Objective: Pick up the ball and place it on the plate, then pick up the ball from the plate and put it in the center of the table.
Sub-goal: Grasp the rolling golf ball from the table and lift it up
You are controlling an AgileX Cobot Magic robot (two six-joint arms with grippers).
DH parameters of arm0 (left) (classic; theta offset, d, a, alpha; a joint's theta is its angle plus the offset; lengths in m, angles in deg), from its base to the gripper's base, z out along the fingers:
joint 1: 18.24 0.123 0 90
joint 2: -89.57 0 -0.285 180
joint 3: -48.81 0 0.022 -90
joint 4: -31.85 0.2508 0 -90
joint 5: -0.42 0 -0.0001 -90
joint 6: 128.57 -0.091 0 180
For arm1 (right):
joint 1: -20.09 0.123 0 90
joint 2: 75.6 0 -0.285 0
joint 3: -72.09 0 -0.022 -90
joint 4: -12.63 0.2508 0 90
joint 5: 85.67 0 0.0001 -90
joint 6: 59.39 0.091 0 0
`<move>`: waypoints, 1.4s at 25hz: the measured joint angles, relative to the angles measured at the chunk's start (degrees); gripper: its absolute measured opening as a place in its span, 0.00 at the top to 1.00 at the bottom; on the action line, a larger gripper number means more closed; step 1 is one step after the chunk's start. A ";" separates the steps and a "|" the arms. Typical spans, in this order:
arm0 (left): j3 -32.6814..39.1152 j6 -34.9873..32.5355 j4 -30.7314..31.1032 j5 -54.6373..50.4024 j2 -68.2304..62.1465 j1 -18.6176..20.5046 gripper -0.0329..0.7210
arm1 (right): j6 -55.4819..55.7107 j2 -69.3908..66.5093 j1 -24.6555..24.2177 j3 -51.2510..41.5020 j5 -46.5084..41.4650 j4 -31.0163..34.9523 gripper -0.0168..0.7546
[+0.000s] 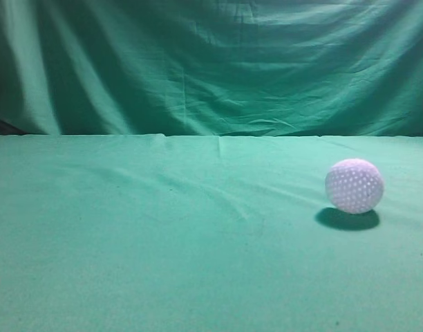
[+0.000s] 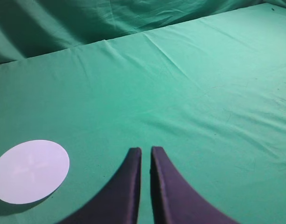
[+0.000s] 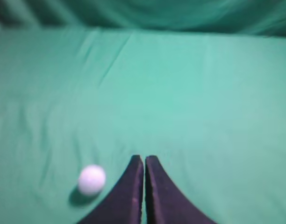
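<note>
The white dimpled ball (image 1: 354, 185) rests on the green cloth table (image 1: 163, 235) at the right of the exterior view. It also shows in the right wrist view (image 3: 91, 179), to the left of my right gripper (image 3: 144, 158), which is shut and empty and apart from the ball. The round white plate (image 2: 31, 171) lies flat on the cloth at the lower left of the left wrist view. My left gripper (image 2: 146, 150) is shut and empty, to the right of the plate. Neither gripper shows in the exterior view.
A draped green backdrop curtain (image 1: 211, 62) hangs behind the table's far edge. The cloth has shallow wrinkles near the middle (image 1: 225, 200).
</note>
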 joint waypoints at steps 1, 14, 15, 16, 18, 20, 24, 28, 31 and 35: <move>0.08 0.00 0.00 0.23 0.00 0.00 0.90 | -2.20 -2.09 0.88 1.78 -2.69 -0.14 0.98; 0.08 -0.12 1.24 0.74 0.00 0.00 0.90 | -4.89 -32.26 16.90 17.26 -18.20 -8.58 0.98; 0.08 -0.12 1.49 0.74 0.00 0.00 0.90 | -3.48 -34.27 18.90 17.68 -17.87 -10.01 0.98; 0.08 -0.12 1.49 0.74 0.00 0.00 0.90 | -2.19 -36.29 20.82 17.84 -17.41 -11.49 0.98; 0.08 -0.12 1.49 0.83 0.00 0.00 0.90 | -0.10 -39.97 24.11 18.34 -16.24 -14.06 0.98; 0.08 -0.12 1.49 0.83 0.00 0.00 0.90 | 1.00 -43.89 27.09 18.55 -14.69 -15.52 0.98; 0.08 -0.12 1.72 0.86 0.00 0.00 0.90 | 1.34 -50.87 29.36 18.55 -11.46 -15.91 0.91; 0.08 -0.12 1.83 0.95 0.00 0.00 0.90 | 1.54 -56.50 29.50 18.56 -8.76 -15.95 0.66; 0.08 -0.12 1.91 0.95 0.00 0.00 0.90 | 2.63 -59.93 29.50 18.67 -6.00 -15.95 0.44; 0.08 -0.13 1.91 0.95 0.00 0.00 0.90 | 8.66 -65.11 29.50 20.58 -3.06 -16.42 0.22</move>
